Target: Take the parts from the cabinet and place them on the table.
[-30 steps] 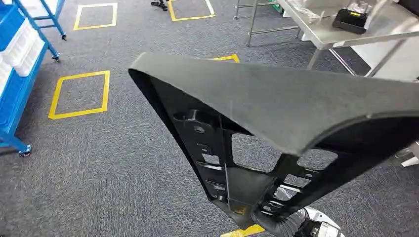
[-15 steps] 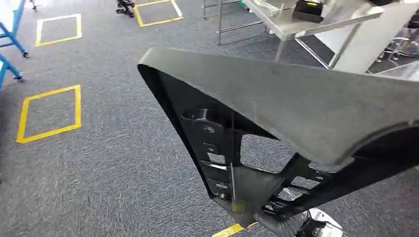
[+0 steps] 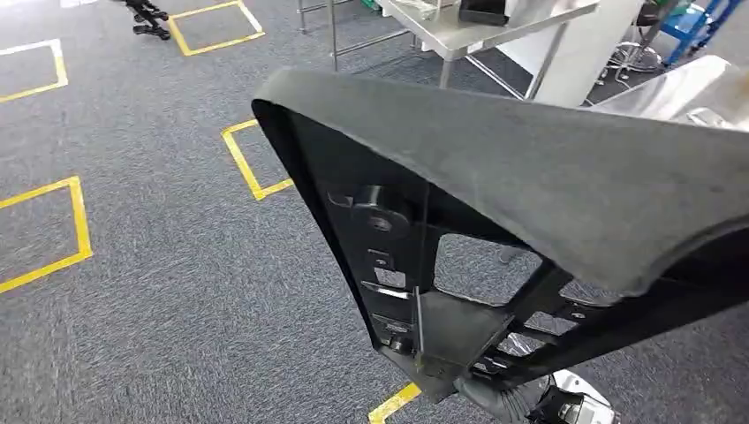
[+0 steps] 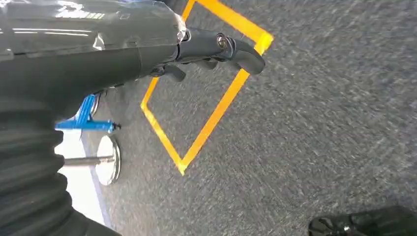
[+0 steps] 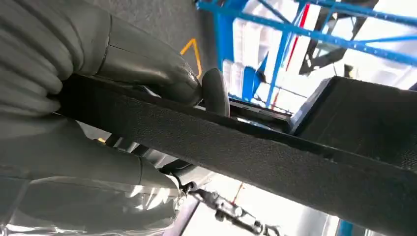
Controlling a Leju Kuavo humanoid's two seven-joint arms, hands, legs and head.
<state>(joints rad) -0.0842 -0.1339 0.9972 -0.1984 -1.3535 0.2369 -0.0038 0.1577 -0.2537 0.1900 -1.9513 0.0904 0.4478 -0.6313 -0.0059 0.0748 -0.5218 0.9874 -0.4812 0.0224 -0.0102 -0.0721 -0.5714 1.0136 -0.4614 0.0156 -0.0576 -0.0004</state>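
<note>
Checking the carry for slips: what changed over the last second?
The whole head view swung: the steel table and yellow floor squares slid left, so the robot turned, not the things. The black part stayed put in view, the right hand still gripping it; the left hand holds nothing.

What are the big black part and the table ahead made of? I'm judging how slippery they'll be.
Black part: a matte, felt-like skin over a glossy, probably moulded plastic frame with cut-outs. Table: shiny silver, likely stainless steel.
</note>
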